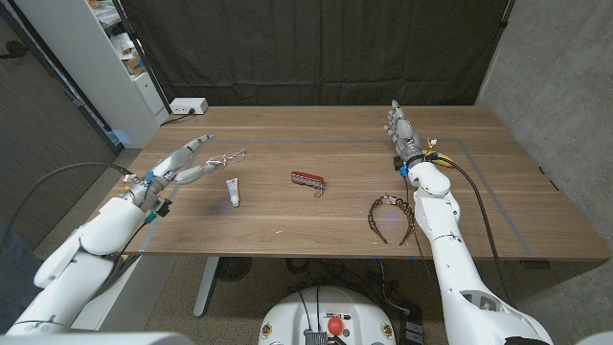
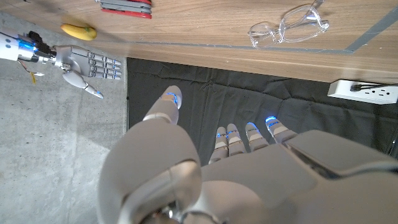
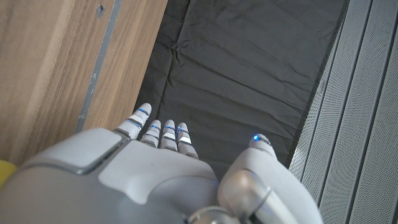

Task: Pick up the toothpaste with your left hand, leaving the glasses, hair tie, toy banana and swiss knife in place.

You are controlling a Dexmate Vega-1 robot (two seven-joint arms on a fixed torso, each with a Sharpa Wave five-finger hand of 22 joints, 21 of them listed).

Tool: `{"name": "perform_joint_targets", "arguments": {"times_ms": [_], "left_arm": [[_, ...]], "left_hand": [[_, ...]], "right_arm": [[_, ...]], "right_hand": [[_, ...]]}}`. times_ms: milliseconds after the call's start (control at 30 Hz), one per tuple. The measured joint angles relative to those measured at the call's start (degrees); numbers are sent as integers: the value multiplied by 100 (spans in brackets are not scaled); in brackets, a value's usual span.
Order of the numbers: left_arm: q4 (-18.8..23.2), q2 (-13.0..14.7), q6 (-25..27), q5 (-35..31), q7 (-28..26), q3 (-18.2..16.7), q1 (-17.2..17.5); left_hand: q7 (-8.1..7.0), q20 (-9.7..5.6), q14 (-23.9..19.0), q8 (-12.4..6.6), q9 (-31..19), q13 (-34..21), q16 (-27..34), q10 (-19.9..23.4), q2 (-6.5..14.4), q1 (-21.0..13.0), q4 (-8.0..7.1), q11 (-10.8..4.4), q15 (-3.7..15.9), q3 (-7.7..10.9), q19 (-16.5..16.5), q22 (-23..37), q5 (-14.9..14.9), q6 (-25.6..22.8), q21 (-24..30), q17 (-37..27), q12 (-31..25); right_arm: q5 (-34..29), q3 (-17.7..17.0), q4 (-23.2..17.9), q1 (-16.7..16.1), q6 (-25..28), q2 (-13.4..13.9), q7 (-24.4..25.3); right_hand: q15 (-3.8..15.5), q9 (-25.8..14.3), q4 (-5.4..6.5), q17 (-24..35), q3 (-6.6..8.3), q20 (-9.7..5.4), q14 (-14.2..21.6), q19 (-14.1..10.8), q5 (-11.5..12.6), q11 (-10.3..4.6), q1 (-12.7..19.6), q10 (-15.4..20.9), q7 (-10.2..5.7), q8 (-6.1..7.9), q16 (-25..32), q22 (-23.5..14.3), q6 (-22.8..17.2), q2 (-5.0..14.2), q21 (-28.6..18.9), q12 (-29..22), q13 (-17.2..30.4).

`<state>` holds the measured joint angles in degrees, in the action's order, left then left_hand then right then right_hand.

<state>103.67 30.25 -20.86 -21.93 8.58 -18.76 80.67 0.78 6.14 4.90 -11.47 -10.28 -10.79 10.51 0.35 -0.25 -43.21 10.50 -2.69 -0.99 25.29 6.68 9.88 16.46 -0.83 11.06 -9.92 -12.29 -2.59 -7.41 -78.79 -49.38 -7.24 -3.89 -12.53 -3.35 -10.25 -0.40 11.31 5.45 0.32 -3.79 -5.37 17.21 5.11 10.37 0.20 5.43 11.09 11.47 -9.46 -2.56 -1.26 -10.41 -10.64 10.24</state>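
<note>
On the wooden table [image 1: 287,216] my left hand [image 1: 182,165] hovers with fingers spread and holding nothing, the toothpaste [image 1: 233,193] lying just beside it toward centre, untouched, so I'm at approach: next I drop onto the tube, clear of the glasses [image 1: 226,156].

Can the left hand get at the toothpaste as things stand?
Probably yes. The left hand is open, holding nothing, beside the toothpaste, with bare table between them. The glasses lie just beyond its fingers, so a careless approach could nudge them.
</note>
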Motion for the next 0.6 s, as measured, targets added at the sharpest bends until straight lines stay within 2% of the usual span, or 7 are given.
{"name": "perform_joint_targets", "arguments": {"times_ms": [133, 167, 600], "left_arm": [[0, 0, 127, -197, -37, 0, 0], [219, -20, 163, -247, -44, -14, 114], [572, 26, 481, -705, -38, 63, 265]], "left_hand": [[-40, 0, 0, 0, 0, 0, 0, 31, -28, -81, 9, -30, 0, 9, 0, 0, 0, 1, 0, 7, -1], [-40, 0, 0, 0, 0, 0, 0, 31, -26, -109, 19, -30, 0, 19, 0, 0, 0, 1, 0, 7, 0], [-101, 0, -1, 0, 1, 0, 0, 52, -70, -440, 0, -112, 0, 47, 0, 0, 0, -20, 0, 6, -1]], "right_arm": [[0, -2, 0, -2, 0, 7, 0], [7, -2, -1, -3, 1, 8, -8], [40, -28, -70, -48, 56, 42, -33]], "right_hand": [[0, 0, -7, 0, -7, 0, 0, 0, 0, 0, 0, 0, 0, 0, 0, 0, 0, 0, 0, 0, 0], [0, 0, -7, 0, -7, 0, 0, 0, 0, 0, 0, 0, 0, 0, 0, 0, 0, 0, 0, 0, 0], [0, 0, -7, 0, -7, 0, 0, 0, 0, 0, 0, 0, 0, 0, 0, 0, 0, 0, 0, 0, 0]]}}
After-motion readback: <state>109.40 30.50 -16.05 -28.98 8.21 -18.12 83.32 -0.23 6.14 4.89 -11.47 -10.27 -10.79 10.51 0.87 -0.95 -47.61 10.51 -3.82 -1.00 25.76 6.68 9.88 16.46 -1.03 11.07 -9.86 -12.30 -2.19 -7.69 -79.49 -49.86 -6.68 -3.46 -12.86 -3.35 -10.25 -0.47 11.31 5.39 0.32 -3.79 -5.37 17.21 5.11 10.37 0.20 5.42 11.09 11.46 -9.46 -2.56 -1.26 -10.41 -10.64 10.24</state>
